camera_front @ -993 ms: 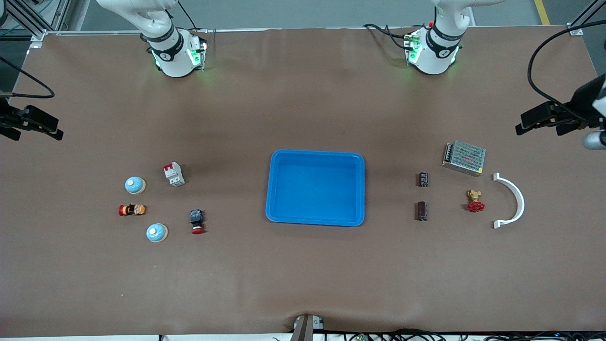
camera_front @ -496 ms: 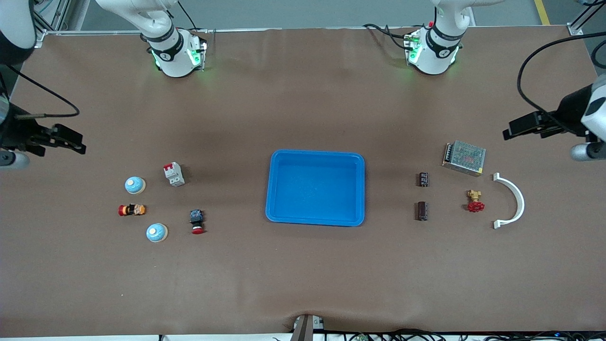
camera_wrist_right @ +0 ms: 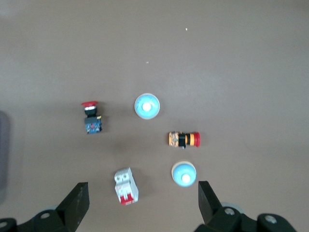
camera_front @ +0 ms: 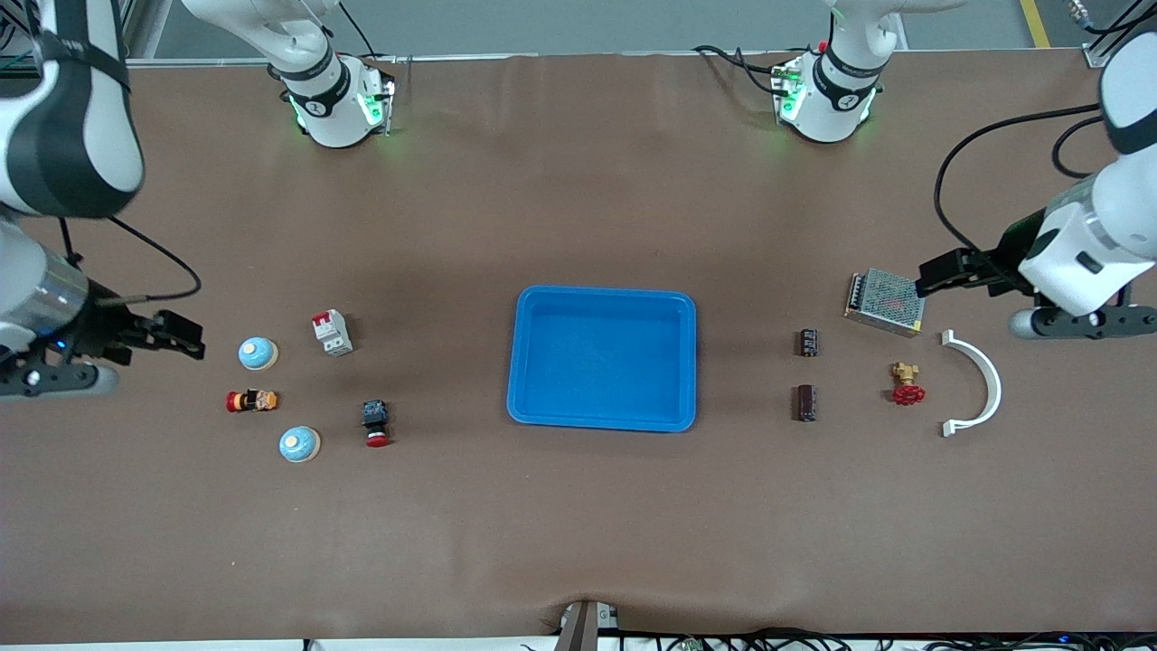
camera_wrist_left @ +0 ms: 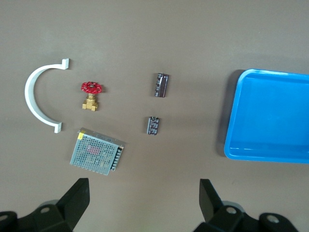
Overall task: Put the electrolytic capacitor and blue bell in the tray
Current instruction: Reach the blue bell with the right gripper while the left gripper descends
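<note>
Two blue bells, two capacitors, one tray.

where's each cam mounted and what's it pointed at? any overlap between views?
Front: high across the table, facing both arm bases; shows both arms, tray mid-table.
Left wrist: looks down past the open left gripper at two capacitors, tray corner.
Right wrist: looks down past the open right gripper at two blue bells.
Shared: front and left wrist both show the tray.
</note>
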You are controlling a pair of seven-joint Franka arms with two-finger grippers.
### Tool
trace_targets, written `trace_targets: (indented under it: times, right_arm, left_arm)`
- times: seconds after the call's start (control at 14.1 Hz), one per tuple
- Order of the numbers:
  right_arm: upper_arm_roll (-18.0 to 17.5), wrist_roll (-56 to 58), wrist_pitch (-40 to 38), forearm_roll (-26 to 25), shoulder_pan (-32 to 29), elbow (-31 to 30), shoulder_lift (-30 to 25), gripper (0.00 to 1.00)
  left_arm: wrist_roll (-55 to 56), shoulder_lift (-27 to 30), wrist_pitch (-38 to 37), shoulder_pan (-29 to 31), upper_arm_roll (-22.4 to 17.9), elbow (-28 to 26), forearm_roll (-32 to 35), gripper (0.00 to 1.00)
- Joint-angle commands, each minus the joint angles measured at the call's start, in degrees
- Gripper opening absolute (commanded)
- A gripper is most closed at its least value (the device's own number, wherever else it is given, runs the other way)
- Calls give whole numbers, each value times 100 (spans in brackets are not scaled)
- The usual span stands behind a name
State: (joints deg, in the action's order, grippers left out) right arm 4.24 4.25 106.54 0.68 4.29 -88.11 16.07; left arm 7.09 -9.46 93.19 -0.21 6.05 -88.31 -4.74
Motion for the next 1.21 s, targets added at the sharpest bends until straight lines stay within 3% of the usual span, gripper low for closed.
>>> trace_targets:
  times: [0.0, 0.35, 0.71, 1.13]
  right_arm:
    - [24, 67, 218, 20, 37, 145, 413, 100]
    - [24, 909, 718, 20, -33, 216, 1204, 100]
    - [24, 1254, 983, 73, -130, 566, 1889, 100]
    - [-46, 1271, 1307, 134, -86, 620, 2181, 100]
  left_arm:
    - [56, 190, 488, -5, 159, -642, 210, 100]
    - [56, 409, 1630, -5, 221, -1705, 219, 100]
    - [47, 409, 2299, -5, 300, -2321, 254, 100]
    - [65, 392, 3511, -5, 432, -3253, 527, 100]
